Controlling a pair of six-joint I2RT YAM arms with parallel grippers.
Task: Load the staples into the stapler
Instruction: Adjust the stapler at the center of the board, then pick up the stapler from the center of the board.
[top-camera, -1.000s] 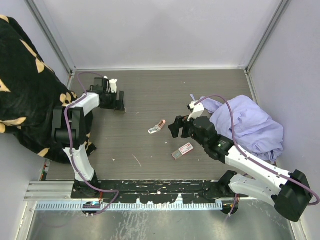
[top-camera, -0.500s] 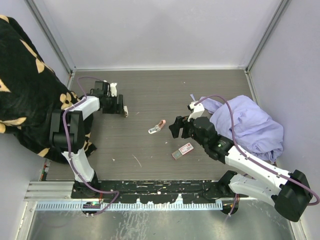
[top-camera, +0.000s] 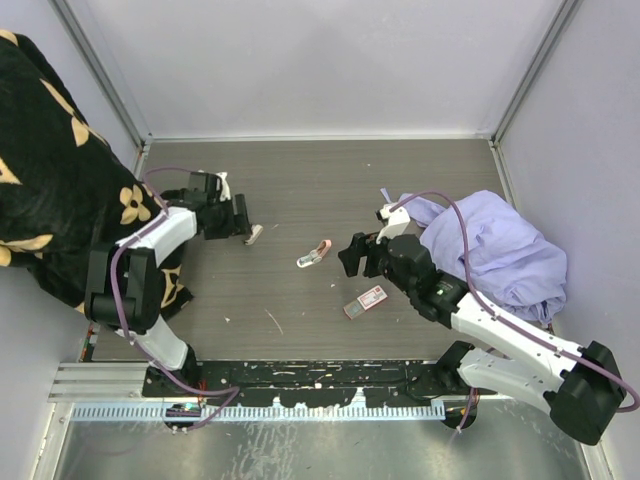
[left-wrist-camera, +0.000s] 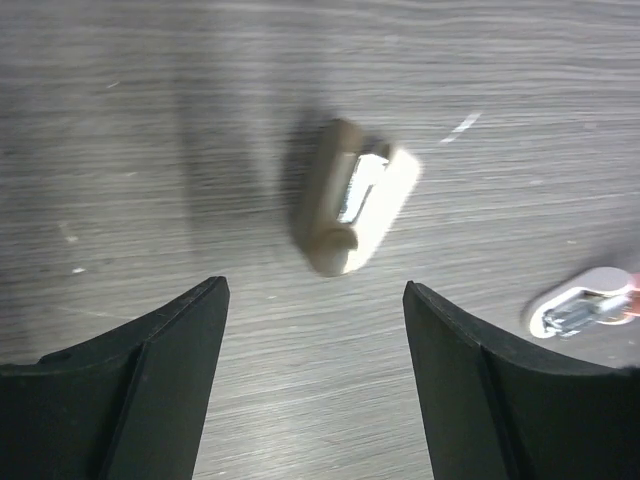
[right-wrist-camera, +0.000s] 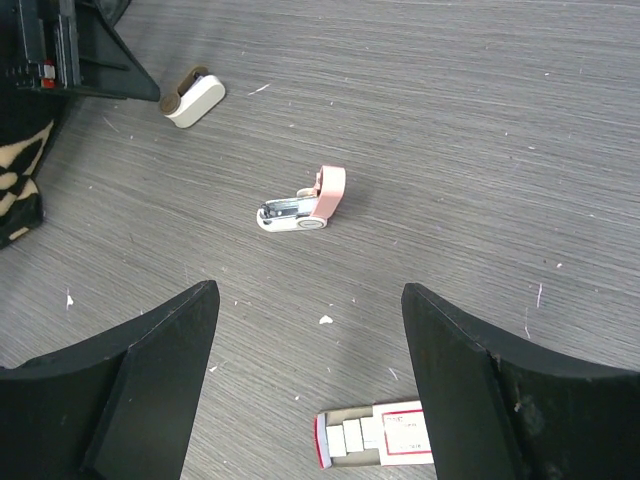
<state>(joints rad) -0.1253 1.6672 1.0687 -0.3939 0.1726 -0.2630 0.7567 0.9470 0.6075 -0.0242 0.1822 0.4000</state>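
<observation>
Pincer left (left-wrist-camera: 313, 290), pincer right (right-wrist-camera: 308, 290): agape, empty

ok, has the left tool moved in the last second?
Yes. In the top view the left tool has shifted toward the near edge and slightly right, closer to the pink stapler, which stayed put.

Stapler (left-wrist-camera: 578, 306) cut off at rt edge (beige block (left-wrist-camera: 352, 197) blurry).

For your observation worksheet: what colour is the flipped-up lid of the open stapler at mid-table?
Pink. The stapler shows best in the right wrist view.
</observation>
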